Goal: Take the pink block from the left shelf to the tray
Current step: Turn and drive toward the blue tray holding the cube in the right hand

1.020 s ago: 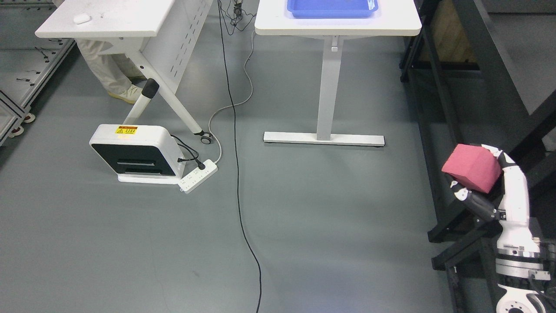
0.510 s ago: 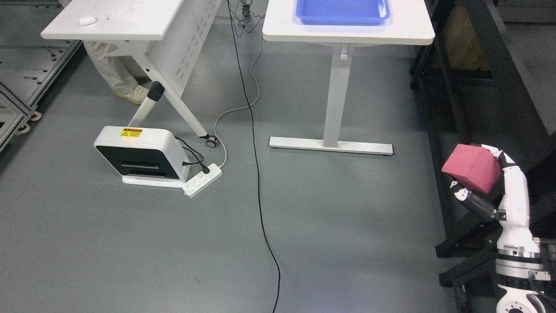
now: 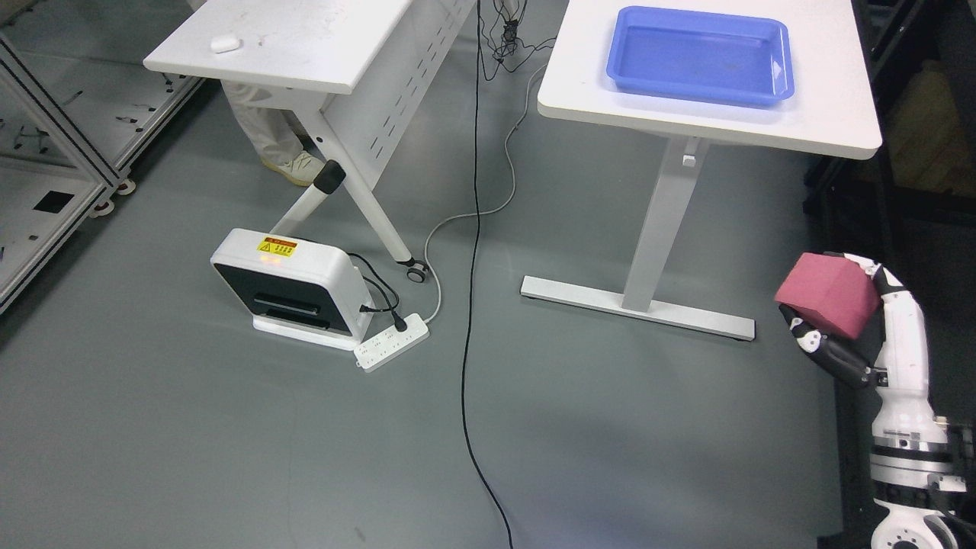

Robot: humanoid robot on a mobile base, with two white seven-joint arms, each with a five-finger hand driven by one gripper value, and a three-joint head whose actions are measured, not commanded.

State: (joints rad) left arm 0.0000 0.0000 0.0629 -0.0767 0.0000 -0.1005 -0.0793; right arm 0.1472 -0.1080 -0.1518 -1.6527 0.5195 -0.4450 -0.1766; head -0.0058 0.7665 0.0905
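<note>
Right hand (image 3: 839, 335), near right edge, fingers wrapped round pink block (image 3: 828, 304), held up over grey floor w/ thumb below & fingers at its right side. Mid-left on floor: white box unit (image 3: 293, 290) w/ power strip (image 3: 392, 341) just beside it. Far right: white counter (image 3: 831, 114) carrying blue tray (image 3: 700, 55), well apart from block.

Pink block (image 3: 829, 295), tilted cube, held aloft, blue tray (image 3: 700, 56) empty on white table (image 3: 831, 122)
</note>
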